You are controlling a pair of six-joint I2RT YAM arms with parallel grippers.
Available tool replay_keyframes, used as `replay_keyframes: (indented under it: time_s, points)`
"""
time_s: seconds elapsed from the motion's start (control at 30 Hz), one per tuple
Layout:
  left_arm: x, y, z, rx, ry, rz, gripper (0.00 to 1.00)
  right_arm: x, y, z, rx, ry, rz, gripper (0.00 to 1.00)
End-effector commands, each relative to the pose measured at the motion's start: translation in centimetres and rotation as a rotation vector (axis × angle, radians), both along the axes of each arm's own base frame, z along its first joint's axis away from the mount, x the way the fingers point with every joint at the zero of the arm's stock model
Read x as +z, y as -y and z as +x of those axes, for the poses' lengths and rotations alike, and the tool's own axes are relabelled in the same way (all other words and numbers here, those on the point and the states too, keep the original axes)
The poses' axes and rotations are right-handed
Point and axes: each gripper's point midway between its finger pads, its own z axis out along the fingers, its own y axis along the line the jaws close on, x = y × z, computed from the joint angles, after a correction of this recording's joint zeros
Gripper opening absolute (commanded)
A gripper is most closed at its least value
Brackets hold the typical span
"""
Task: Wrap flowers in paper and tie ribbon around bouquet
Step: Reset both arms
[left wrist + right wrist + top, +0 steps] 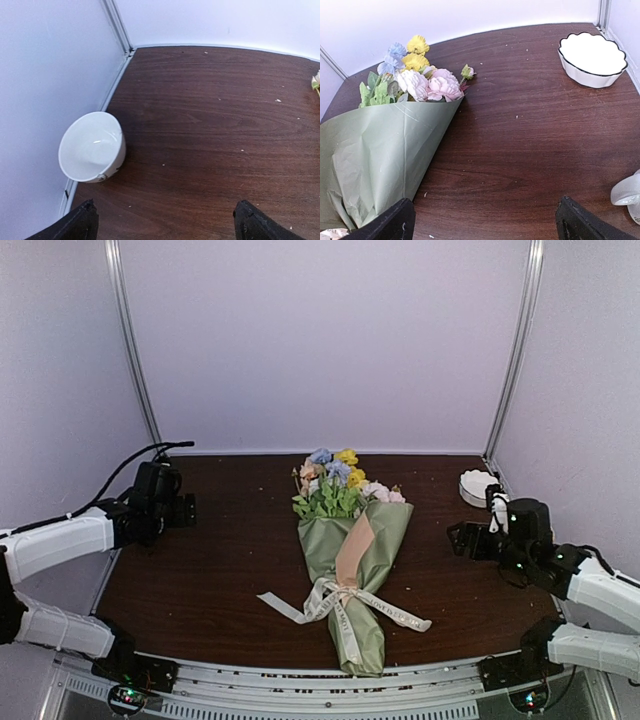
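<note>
Top external view: one bouquet point(352, 550), one ribbon point(345, 602), two arms.
The bouquet lies mid-table, blooms toward the far wall, with the ribbon tied round its lower part. The left gripper point(165, 225) hangs at the left edge and the right gripper point(485, 222) at the right. Both are spread wide, holding nothing, well apart from the bouquet. Two dishes: a plain bowl point(92, 146) by the left wall and a scalloped bowl point(592, 59) at the far right.

The bouquet point(352, 550) blocks the table point(200, 570) down its middle, ribbon point(393, 614) tails splayed; bare wood lies open either side. A white bowl point(92, 146) hugs the left wall; a scalloped dish point(592, 57) sits far right.
</note>
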Motion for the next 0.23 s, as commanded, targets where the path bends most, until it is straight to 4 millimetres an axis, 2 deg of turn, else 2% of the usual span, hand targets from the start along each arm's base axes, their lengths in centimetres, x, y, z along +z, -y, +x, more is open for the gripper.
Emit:
replay_keyframes:
  time_s: [0.0, 0.2]
  points:
    - [1.0, -2.6, -0.4, 0.106, 0.072, 0.063, 0.98, 0.6, 1.6, 0.4, -0.077, 0.057, -0.024, 1.00]
    - [-0.5, -2.7, -0.3, 0.108, 0.028, 0.075, 0.98, 1.1, 1.8, 0.4, -0.083, 0.067, -0.032, 1.00]
